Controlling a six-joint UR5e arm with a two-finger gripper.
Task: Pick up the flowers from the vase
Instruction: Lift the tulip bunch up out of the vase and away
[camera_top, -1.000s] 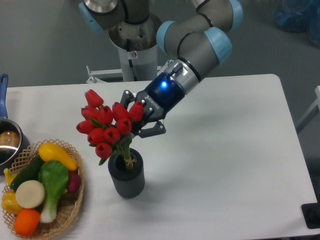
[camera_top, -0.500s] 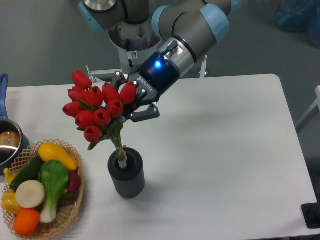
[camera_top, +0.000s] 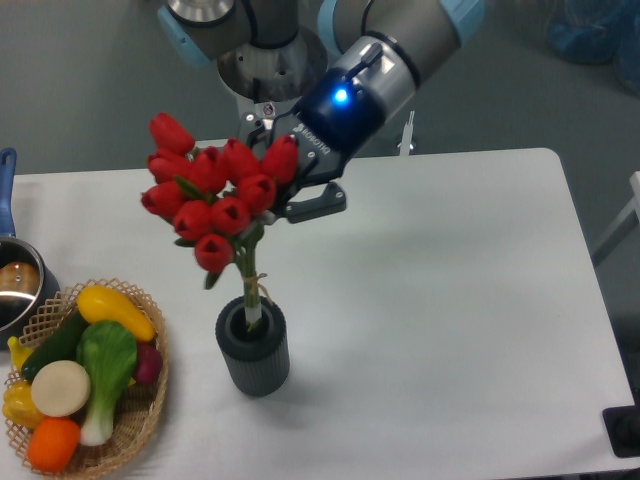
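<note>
The tool (camera_top: 290, 190) is clenched on the flowers (camera_top: 212, 195) just behind the buds, at their right side. The stem ends are not yet out of the vase (camera_top: 253, 352), which stands near the bench's (camera_top: 450, 300) front edge, left of centre. A sideways pull could tip the vase, and the light hold on the heads could slip.

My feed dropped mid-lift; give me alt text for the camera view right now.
The claw grips a bunch of red tulip flowers lifted above the dark ribbed vase, stem ends at the vase mouth. A wicker basket of toy vegetables sits left on the white table.
</note>
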